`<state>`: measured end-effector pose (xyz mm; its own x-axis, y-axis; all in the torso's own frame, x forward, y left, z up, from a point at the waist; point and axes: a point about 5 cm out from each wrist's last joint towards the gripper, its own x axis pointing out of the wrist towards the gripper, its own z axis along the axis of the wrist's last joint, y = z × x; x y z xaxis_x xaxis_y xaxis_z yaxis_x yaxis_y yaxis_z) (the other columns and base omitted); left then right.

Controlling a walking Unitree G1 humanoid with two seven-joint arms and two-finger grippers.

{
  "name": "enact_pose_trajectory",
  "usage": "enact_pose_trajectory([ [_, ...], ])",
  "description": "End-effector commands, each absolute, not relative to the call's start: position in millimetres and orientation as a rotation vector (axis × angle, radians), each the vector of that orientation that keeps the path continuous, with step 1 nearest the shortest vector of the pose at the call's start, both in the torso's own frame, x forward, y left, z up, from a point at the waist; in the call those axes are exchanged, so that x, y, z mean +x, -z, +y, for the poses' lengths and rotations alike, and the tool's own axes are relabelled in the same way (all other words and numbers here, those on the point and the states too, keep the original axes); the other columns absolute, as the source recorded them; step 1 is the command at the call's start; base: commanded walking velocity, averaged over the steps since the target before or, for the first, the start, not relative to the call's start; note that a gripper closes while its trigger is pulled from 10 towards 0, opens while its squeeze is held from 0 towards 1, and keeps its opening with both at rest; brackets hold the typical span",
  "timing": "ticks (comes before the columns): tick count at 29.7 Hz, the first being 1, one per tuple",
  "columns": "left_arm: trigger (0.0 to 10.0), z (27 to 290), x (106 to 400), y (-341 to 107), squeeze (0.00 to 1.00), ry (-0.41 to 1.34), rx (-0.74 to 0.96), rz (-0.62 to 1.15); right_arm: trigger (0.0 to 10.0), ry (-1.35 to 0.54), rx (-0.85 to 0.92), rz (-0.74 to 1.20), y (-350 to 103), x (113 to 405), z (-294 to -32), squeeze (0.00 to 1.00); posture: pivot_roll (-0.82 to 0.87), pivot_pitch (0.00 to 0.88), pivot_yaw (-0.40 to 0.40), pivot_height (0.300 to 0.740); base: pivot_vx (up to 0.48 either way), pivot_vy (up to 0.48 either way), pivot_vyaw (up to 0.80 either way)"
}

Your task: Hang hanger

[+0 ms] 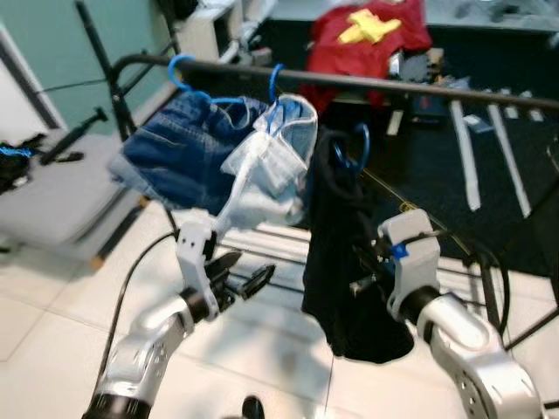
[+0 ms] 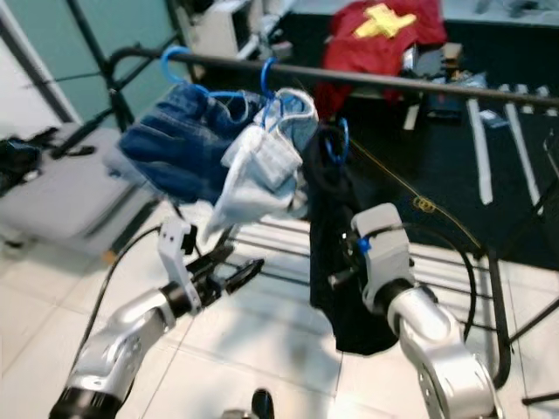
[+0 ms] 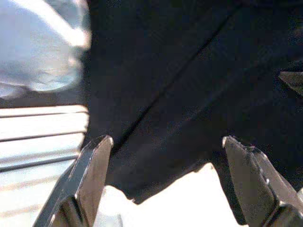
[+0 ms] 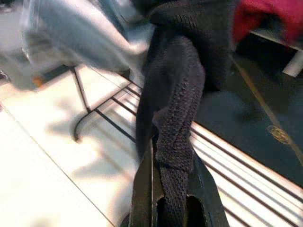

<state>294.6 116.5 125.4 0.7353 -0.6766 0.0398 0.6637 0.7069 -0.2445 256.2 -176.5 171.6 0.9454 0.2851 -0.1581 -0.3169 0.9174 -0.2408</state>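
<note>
The clothes rack rail [image 1: 419, 87] already carries jeans [image 1: 175, 157] and a pale garment [image 1: 271, 166]. The black garment [image 1: 345, 262] on its blue hanger [image 1: 354, 148] dangles below the rail, hook not on yet. Right gripper [image 4: 170, 198] pinches the black knit; left gripper [image 1: 240, 281] is spread, empty. Next up, I'd guess: lift the hook over the rail.

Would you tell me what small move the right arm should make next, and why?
Probably lift the black garment slightly toward the rail. The right end effector is shut on its fabric, and its blue hanger hook hangs just below the rail, not over it.
</note>
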Motion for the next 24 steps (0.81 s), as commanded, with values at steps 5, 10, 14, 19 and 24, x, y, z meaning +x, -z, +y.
enact_pose_trajectory([
  [5, 10.0, 120, 292, -119, 0.00, 0.736, -0.257, 0.080, 0.0, -0.338, -0.297, 0.090, -169, 252, -178, 0.00, -0.08, 0.141, 0.018, 0.740, -0.352, 0.000, 0.00],
  [10, 10.0, 121, 293, -121, 0.00, 0.741, -0.278, 0.063, 3.7, -0.388, -0.291, 0.096, -163, 249, -178, 0.00, -0.07, 0.139, 0.016, 0.740, 0.000, 0.000, 0.00],
  [14, 10.0, 124, 295, -122, 0.00, 0.722, -0.294, 0.052, 10.0, -0.427, -0.286, 0.116, -156, 247, -176, 0.00, -0.07, 0.135, 0.013, 0.740, 0.000, 0.000, 0.00],
  [19, 10.0, 136, 304, -123, 0.00, 0.625, -0.296, 0.031, 10.0, -0.485, -0.268, 0.134, -143, 243, -170, 0.00, -0.07, 0.132, 0.012, 0.740, 0.000, 0.000, 0.00],
  [24, 10.0, 146, 309, -121, 0.00, 0.579, -0.291, 0.029, 10.0, -0.533, -0.238, 0.139, -132, 240, -164, 0.00, -0.06, 0.125, 0.010, 0.740, 0.000, 0.000, 0.00],
])
